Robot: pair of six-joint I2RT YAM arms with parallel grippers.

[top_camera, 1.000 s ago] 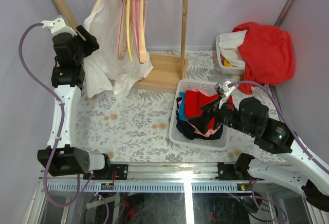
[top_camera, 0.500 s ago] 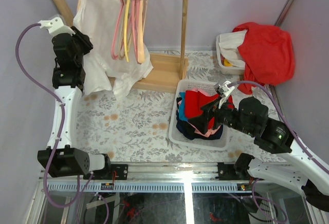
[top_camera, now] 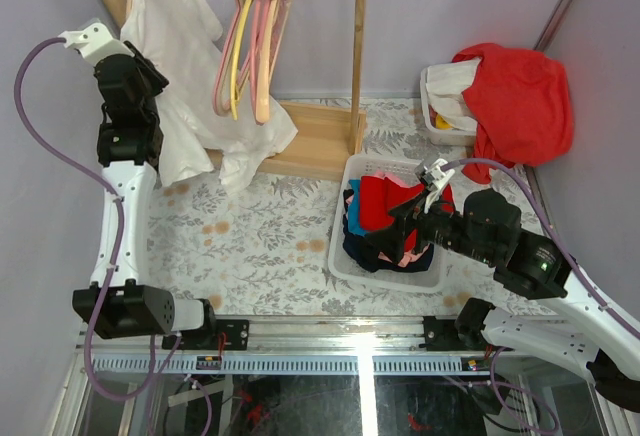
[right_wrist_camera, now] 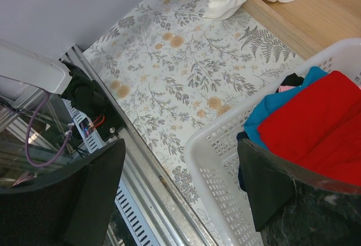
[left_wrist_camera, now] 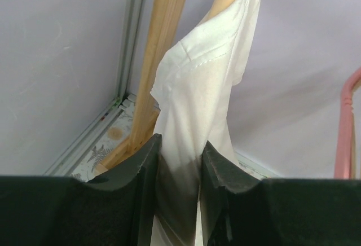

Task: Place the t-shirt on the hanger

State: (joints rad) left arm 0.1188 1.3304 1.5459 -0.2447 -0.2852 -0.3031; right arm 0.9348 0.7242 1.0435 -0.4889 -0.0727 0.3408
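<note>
Up top-left in the overhead view, left tool sits against the t-shirt. It hangs from the wooden rack beside the pink hangers, lower end draped onto the rack base. Right tool hovers over the white basket of red and navy clothes on the tabletop.

Left wrist: both fingers pinch a fold of the t-shirt. Above, the hanger shows one peach arm running into the neck opening.

Right wrist: tool spread wide above the basket rim and floral tabletop.
</note>
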